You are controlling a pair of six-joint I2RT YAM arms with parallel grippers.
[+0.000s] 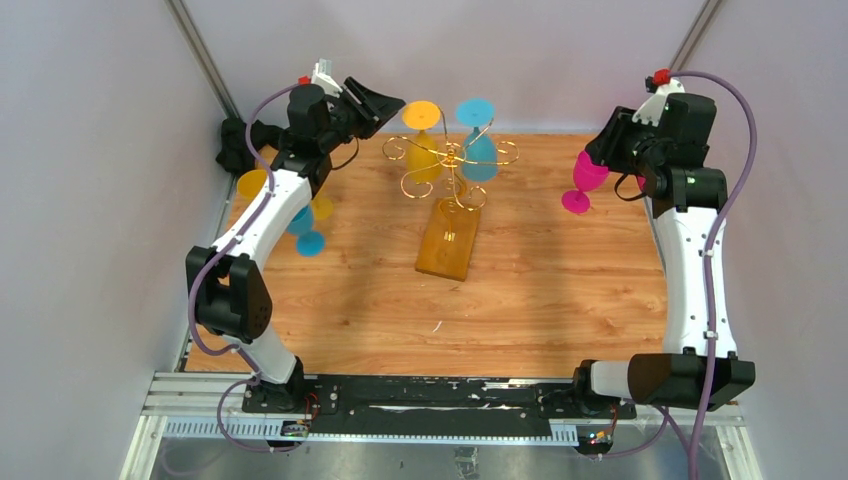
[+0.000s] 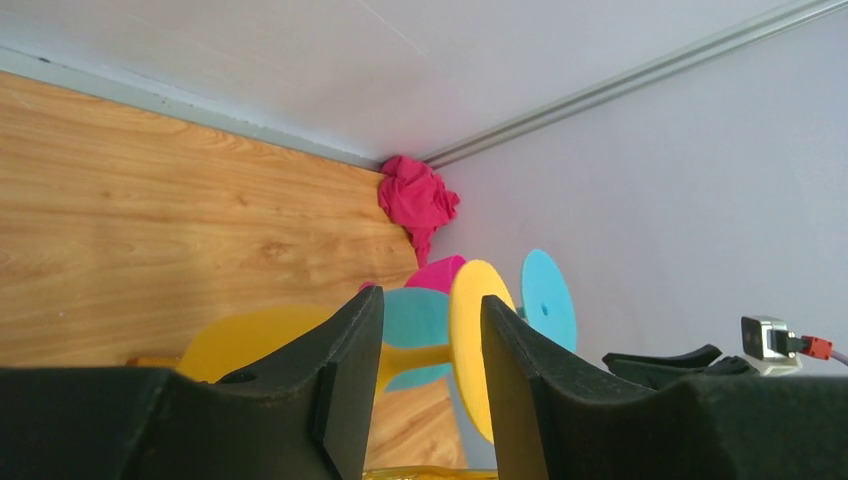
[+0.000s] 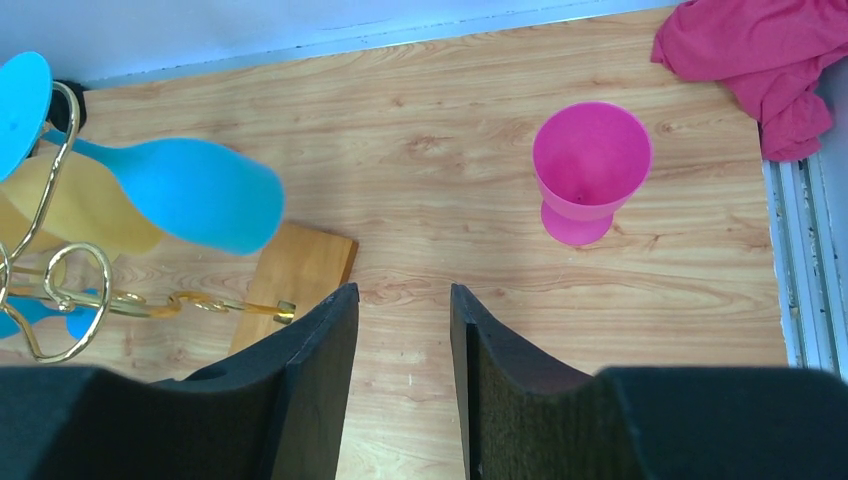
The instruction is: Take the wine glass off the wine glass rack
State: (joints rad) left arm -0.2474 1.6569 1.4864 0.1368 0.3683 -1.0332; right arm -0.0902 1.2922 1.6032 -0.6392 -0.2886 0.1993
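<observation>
The wine glass rack (image 1: 452,160), gold wire on a wooden base (image 1: 447,240), stands at the back middle. A yellow wine glass (image 1: 423,140) and a blue wine glass (image 1: 479,150) hang on it, feet up. My left gripper (image 1: 385,103) is open just left of the yellow foot. In the left wrist view the yellow stem (image 2: 430,355) and foot (image 2: 472,335) lie just beyond the open fingertips (image 2: 430,295), untouched. My right gripper (image 1: 606,146) is open and empty (image 3: 400,290), above a pink wine glass (image 3: 590,165) that stands upright on the table.
A yellow glass (image 1: 250,183) and a blue glass (image 1: 306,236) stand at the left, partly hidden by the left arm. A pink cloth (image 3: 760,50) lies in the back right corner. Walls close the table on three sides.
</observation>
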